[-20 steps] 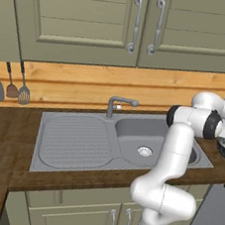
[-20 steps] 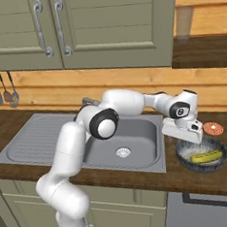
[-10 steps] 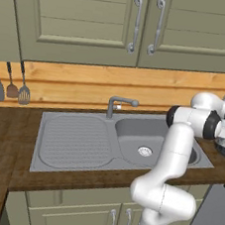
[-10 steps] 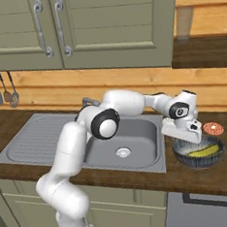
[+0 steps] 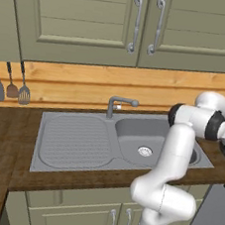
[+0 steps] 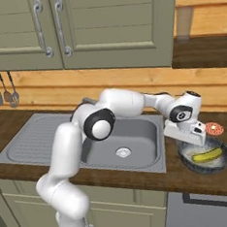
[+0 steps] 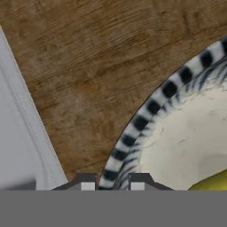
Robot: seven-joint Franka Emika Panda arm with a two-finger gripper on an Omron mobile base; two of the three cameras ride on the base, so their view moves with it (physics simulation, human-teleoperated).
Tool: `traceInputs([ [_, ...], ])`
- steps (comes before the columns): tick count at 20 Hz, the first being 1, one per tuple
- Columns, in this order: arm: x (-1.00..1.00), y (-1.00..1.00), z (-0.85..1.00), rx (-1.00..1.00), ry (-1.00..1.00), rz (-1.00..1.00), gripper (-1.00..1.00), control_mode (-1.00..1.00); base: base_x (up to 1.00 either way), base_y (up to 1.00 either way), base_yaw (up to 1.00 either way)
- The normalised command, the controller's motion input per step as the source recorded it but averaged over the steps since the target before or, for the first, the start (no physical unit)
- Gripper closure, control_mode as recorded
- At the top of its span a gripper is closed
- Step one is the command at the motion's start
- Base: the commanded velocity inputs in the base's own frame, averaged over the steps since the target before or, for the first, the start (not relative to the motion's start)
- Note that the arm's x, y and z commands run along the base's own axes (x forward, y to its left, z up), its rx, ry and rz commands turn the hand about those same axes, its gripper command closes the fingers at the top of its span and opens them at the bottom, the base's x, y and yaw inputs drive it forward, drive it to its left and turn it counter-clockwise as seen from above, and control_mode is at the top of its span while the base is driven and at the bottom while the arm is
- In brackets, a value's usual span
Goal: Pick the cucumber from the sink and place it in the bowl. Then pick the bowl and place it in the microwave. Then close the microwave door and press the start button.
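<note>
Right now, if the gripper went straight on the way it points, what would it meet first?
Most likely the rim of the bowl, which sits between the fingertips of the gripper; depth is unclear.

A dark brown wooden countertop (image 7: pixel 88 57) lies directly beneath the claw. A small round red-and-white object (image 6: pixel 214 129) sits on it just beyond the claw. Far left, 4 utensils (image 5: pixel 12 84) hang on the light wooden backsplash (image 5: pixel 88 84). 2 sage-green cabinet doors (image 5: pixel 140 23) hang above.

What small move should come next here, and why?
Probably finish closing on the bowl rim, then lift. The cucumber already lies in the bowl, and in the hand view the gripper has a finger on each side of the rim.
</note>
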Motion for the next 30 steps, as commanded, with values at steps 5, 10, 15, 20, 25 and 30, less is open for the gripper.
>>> traceInputs([
  [5,-0.37,0.09,0.00,-0.15,-0.02,0.10,1.00,-1.00,0.00,0.00,0.00],
  [10,0.00,0.31,0.06,-0.09,0.01,0.24,1.00,-1.00,0.00,0.00,0.00],
  [15,-0.16,0.10,0.48,-0.03,0.04,0.29,1.00,-1.00,0.00,0.00,0.00],
  [20,-0.20,0.00,0.50,-0.13,0.02,0.39,1.00,-1.00,0.00,0.00,0.00],
  [25,-0.21,0.00,0.57,-0.09,0.10,0.53,1.00,-1.00,0.00,0.00,0.00],
  [30,-0.48,0.06,0.68,0.00,0.06,0.59,1.00,-1.00,0.00,0.00,0.00],
])
